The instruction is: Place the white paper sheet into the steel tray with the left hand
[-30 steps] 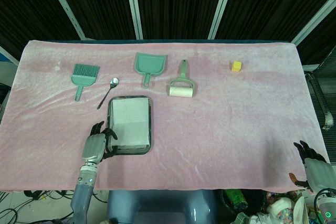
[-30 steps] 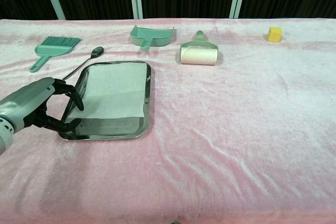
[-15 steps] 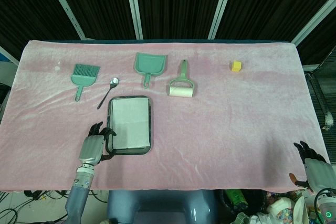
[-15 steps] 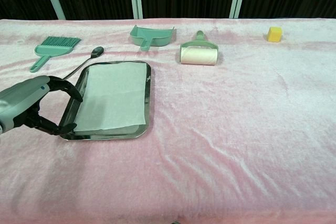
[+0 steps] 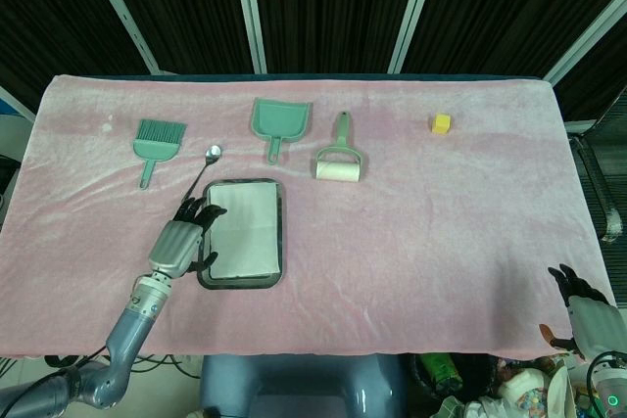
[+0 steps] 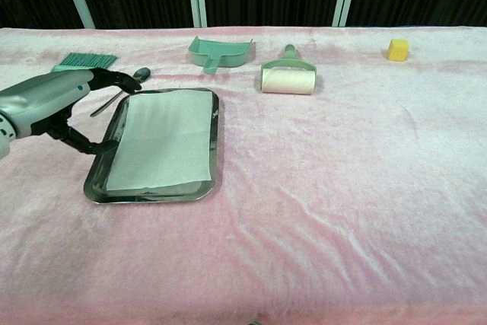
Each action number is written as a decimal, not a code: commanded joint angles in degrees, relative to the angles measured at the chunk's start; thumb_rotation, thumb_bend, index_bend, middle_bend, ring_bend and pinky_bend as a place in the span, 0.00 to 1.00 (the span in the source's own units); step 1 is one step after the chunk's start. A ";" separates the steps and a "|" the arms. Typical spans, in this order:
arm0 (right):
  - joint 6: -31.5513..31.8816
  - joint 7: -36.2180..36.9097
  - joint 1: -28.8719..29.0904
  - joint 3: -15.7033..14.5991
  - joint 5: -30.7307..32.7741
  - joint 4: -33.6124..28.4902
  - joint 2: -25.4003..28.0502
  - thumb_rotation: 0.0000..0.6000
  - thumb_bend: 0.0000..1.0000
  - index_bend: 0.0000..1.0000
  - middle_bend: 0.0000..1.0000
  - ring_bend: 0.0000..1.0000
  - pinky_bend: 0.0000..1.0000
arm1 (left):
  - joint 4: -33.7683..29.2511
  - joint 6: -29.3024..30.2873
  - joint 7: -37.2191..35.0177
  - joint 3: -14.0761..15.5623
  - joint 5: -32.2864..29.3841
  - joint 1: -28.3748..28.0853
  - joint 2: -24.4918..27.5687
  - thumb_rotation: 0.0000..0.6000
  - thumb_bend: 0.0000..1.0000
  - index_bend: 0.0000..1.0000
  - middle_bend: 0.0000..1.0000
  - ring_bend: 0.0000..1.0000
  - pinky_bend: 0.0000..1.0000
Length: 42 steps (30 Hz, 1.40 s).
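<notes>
The white paper sheet (image 5: 245, 230) (image 6: 163, 138) lies flat inside the steel tray (image 5: 279, 232) (image 6: 215, 142), near the table's front left. My left hand (image 5: 182, 241) (image 6: 53, 103) hovers just left of the tray's left rim, fingers spread and holding nothing, its fingertips by the tray's far left corner. My right hand (image 5: 584, 312) shows only at the head view's bottom right corner, over the table's front right corner, fingers apart and empty.
Behind the tray lie a spoon (image 5: 202, 167) (image 6: 131, 81), a green brush (image 5: 155, 142) (image 6: 80, 61), a green dustpan (image 5: 278, 122) (image 6: 220, 50) and a lint roller (image 5: 339, 162) (image 6: 288, 78). A yellow cube (image 5: 441, 123) (image 6: 397, 49) sits far right. Pink cloth (image 5: 441, 232) covers the table.
My left hand has lifted and moved away from the tray's near left corner toward its far left corner. The paper's near edge has settled flat in the tray.
</notes>
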 commanded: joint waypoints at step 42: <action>7.74 3.08 -1.70 1.00 -8.68 3.34 -2.45 1.00 0.26 0.00 0.01 0.09 0.15 | 12.67 -8.19 -1.79 -1.09 -6.48 -8.58 -8.65 1.00 0.32 0.13 0.19 0.00 0.10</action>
